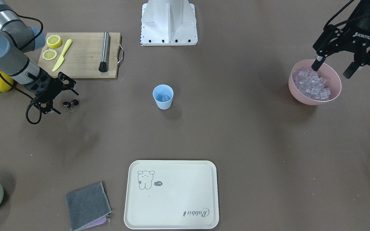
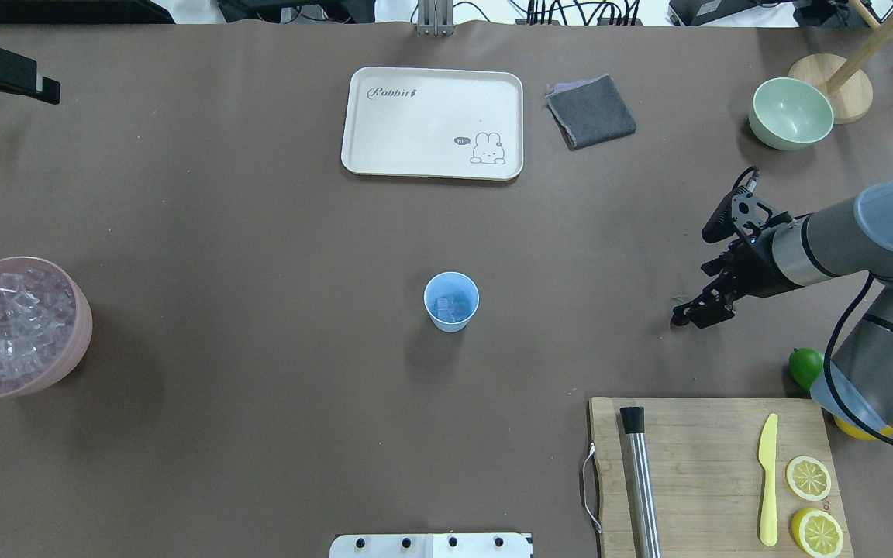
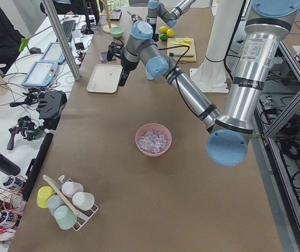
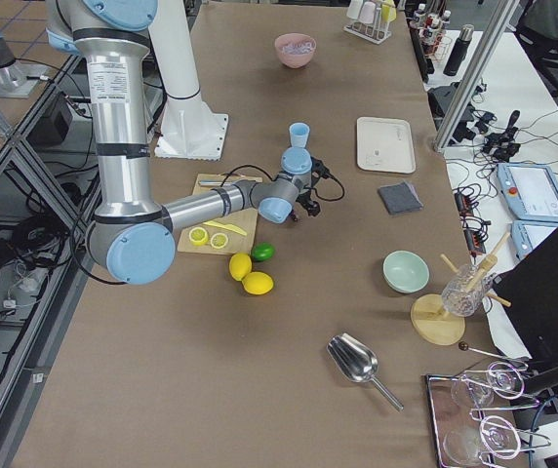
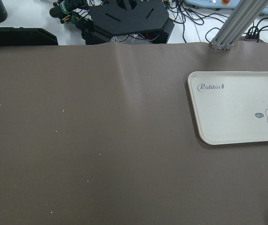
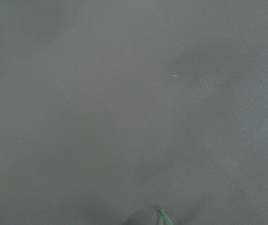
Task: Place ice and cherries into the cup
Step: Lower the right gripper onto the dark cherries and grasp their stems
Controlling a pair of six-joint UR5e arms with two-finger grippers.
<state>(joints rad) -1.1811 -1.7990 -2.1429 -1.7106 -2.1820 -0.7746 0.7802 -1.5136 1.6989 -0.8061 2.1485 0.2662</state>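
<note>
**Surface.** Matte brown table [image 1: 252, 144], with broad bare stretches around its centre.

**Task things.** A smooth, tapered blue cup [image 1: 163, 104] stands upright mid-table, well apart from everything else. It holds a few clear cubes of ice [image 1: 163, 98], and more are heaped in the pink bowl [image 1: 335, 84] at the far end.

**Grippers.** The left gripper [image 1: 333, 68] hangs high above the table, off to the bowl's side, fingers spread and holding nothing. The right gripper [image 1: 67, 103] is low and unclenched, with the glossy dark cherries [image 1: 71, 103] lying close below its fingertips. They do not touch.

**Edges.** A wooden board [image 1: 82, 54] lies near the right gripper.
</note>
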